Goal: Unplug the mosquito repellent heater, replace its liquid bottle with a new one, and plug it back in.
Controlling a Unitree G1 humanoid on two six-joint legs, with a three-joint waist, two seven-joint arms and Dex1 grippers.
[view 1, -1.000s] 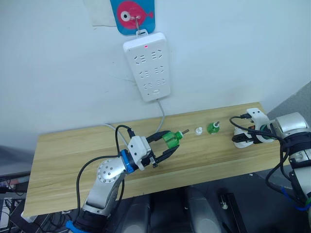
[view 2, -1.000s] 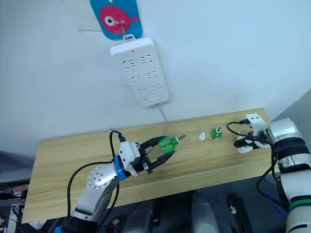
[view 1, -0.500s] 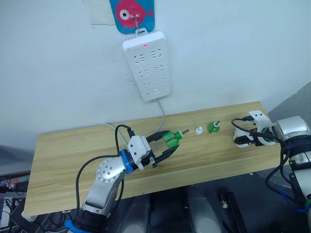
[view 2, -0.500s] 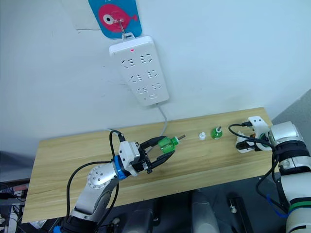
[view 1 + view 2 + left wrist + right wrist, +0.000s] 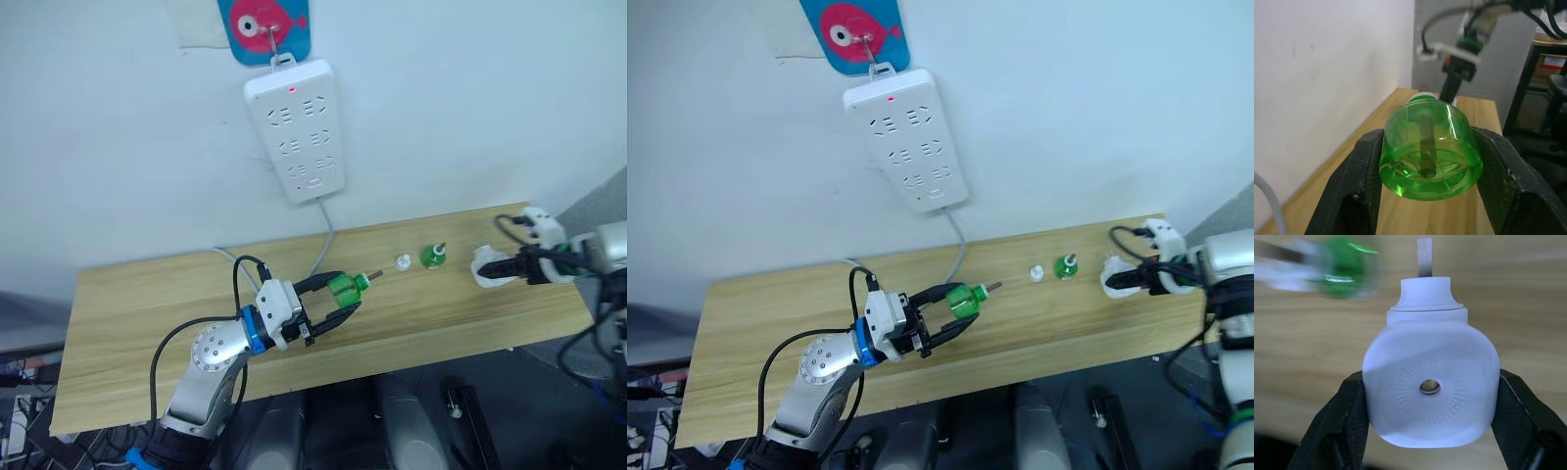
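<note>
Over the table, right gripper has lifted the heater slightly.

Left arm: silver-grey rounded joint housings, a blue ring at the wrist, then a white boxy wrist block. Black cables loop outside the arm from forearm to wrist. Left gripper: two black curved fingers with a matte, lightly speckled surface. Right arm: silver-grey and white segments with black bands, black cable looping over a white wrist bracket. Right gripper: two broad black fingers.
</note>
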